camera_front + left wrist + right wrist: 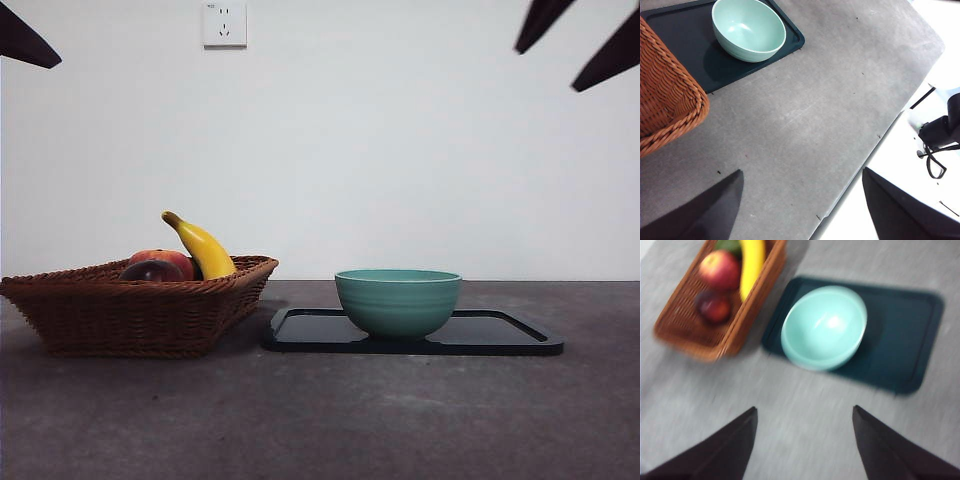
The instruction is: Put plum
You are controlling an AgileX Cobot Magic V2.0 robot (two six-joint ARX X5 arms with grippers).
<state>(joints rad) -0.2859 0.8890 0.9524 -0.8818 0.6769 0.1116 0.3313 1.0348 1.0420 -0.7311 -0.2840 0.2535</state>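
Note:
The dark maroon plum lies in a brown wicker basket at the left of the table, beside a red apple and a yellow banana. From above, the right wrist view shows the plum in the basket. A teal bowl stands empty on a dark tray. My right gripper hangs open high above the table, short of the bowl. My left gripper is open too, high over the table's edge, away from the basket.
The table's edge runs under the left gripper, with cables and gear beyond it. Only black tips of the arms show at the top corners of the front view. A wall socket is on the back wall.

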